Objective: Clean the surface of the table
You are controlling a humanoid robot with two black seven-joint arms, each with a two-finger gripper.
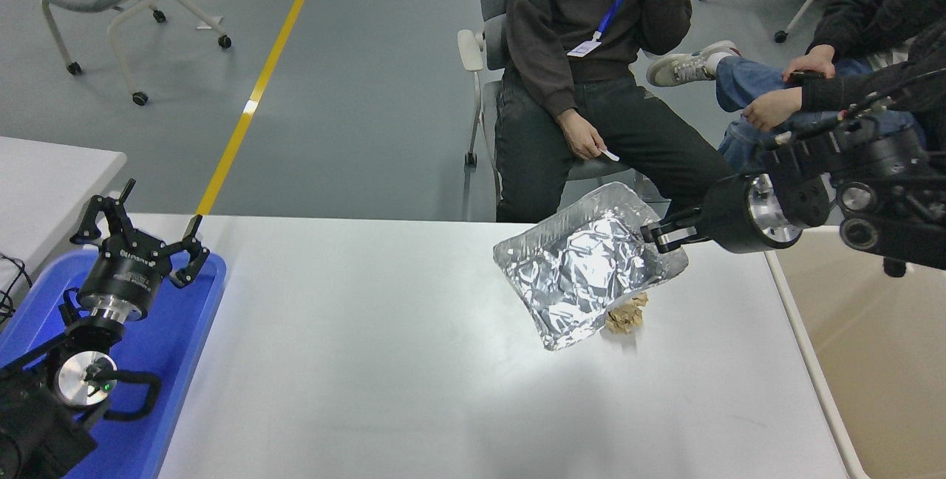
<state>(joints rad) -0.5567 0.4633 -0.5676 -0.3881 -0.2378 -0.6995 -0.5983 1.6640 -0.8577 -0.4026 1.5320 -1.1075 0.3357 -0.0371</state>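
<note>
The right gripper [658,235] had its fingers closed on the far-right rim of a crumpled foil tray [584,272], holding it tilted and clear of the counter [369,361]. The tray hung out to the left of the fingers and a little below them, its open face turned toward the camera. Pinching it by the rim probably let the arm carry the light, flimsy thing sideways without crushing it. The beige bin [872,361] sat below and to the right of the fingers, off the counter's right edge, a likely drop point. A small crumpled ball of tan paper [627,314] lay on the counter beneath the tray's lower edge, just below the fingers, so the surface was not yet clean. The left gripper [137,242] rested over the blue tray [177,338], far left, fingers spread and empty.
</note>
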